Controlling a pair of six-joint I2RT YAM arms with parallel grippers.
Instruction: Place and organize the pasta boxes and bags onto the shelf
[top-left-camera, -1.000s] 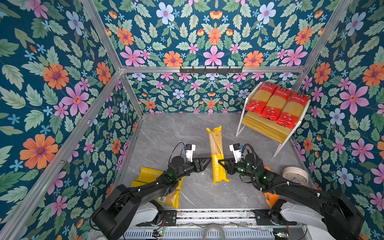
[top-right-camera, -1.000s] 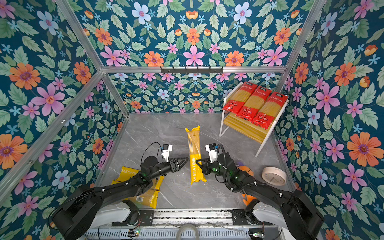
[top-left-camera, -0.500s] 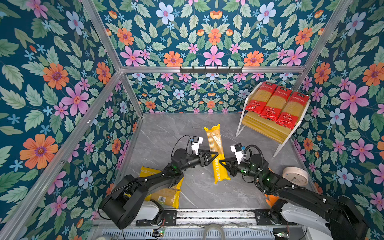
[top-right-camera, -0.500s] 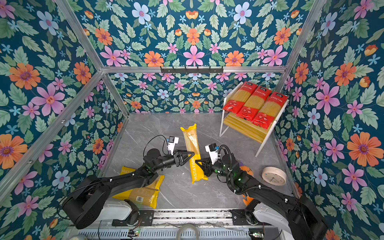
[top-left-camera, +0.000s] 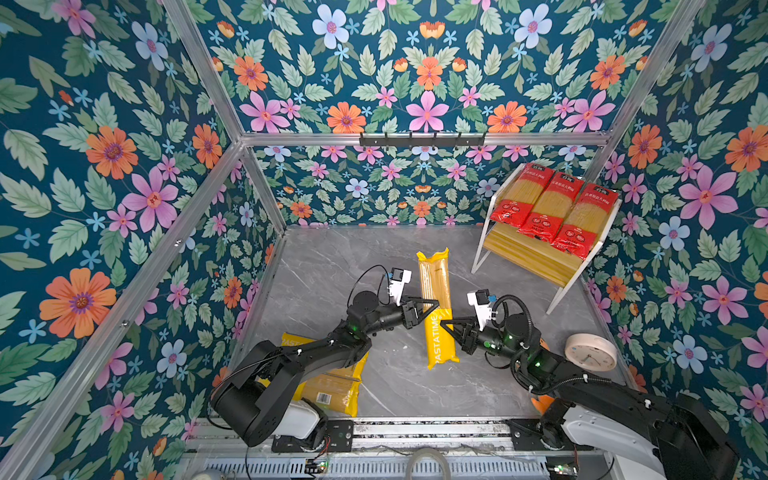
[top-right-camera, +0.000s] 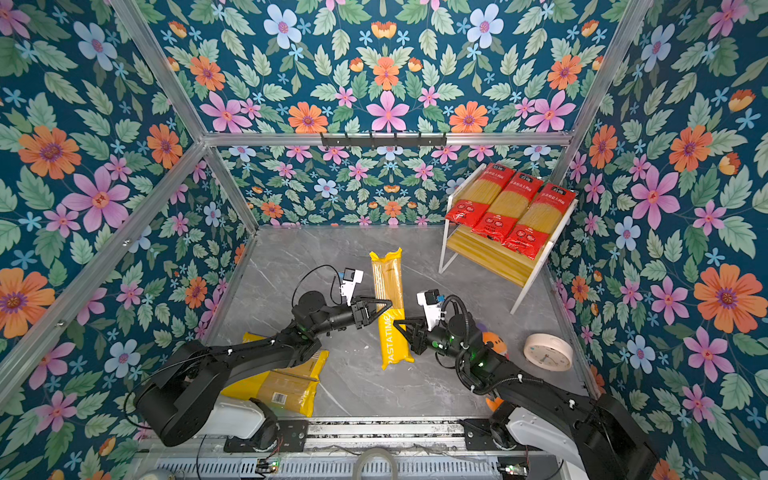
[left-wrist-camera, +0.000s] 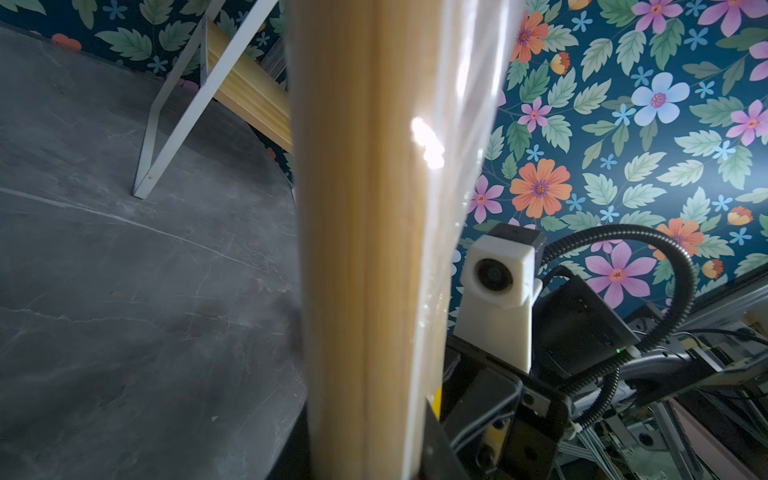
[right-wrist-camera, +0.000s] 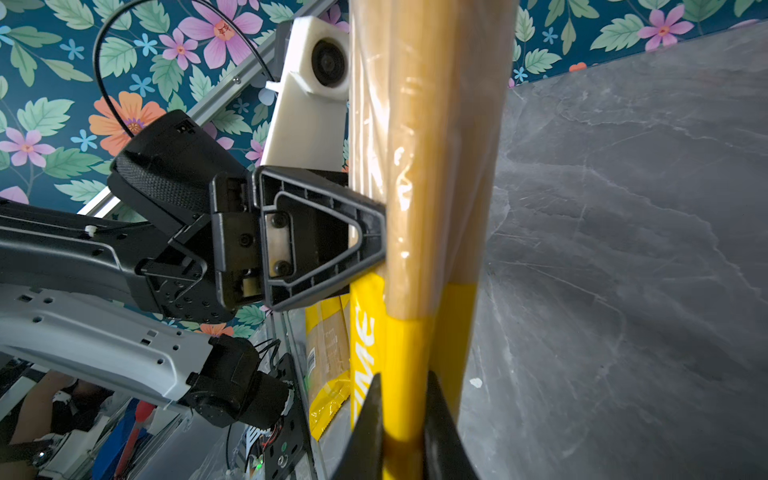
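A yellow PASTATIME pasta pack (top-left-camera: 436, 282) (top-right-camera: 388, 278) stands lengthwise over the middle of the grey table, held from both sides. My left gripper (top-left-camera: 430, 306) (left-wrist-camera: 365, 457) is shut on its clear middle section (left-wrist-camera: 365, 208). My right gripper (top-left-camera: 446, 327) (right-wrist-camera: 405, 415) is shut on the yellow printed part just below (right-wrist-camera: 409, 353). Two more yellow packs (top-left-camera: 328, 386) lie at the front left, partly under my left arm. Three red packs (top-left-camera: 552, 208) lie side by side on the top board of the shelf (top-left-camera: 536, 257).
A round white clock (top-left-camera: 590, 352) lies at the right wall. An orange plush toy (top-right-camera: 492, 343) peeks out from under my right arm. A black hook rail (top-left-camera: 422, 139) hangs on the back wall. The shelf's white leg (left-wrist-camera: 166, 137) stands close beyond the held pack.
My left gripper has swung in from the left to the yellow pack and closed on its clear middle. The pack has shifted slightly. My right gripper has stayed on the pack.
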